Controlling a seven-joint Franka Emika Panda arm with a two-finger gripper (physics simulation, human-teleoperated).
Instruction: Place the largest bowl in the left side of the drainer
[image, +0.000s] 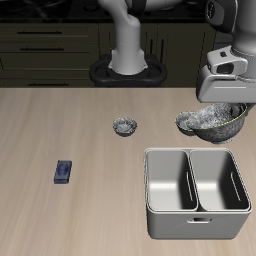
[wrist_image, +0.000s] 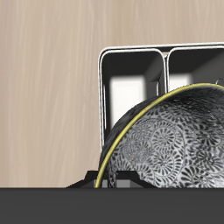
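Carry step: my gripper (image: 222, 103) pinches the largest bowl (image: 217, 121) by its rim, tilted, in the air just behind the drainer (image: 196, 192). Next I'll move fwd & lower into its right basin.

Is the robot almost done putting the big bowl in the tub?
Partly. The gripper already holds the largest bowl lifted off the table, just behind the drainer. Both basins look empty. Left to do: carry the bowl over the right basin, lower it and let go.
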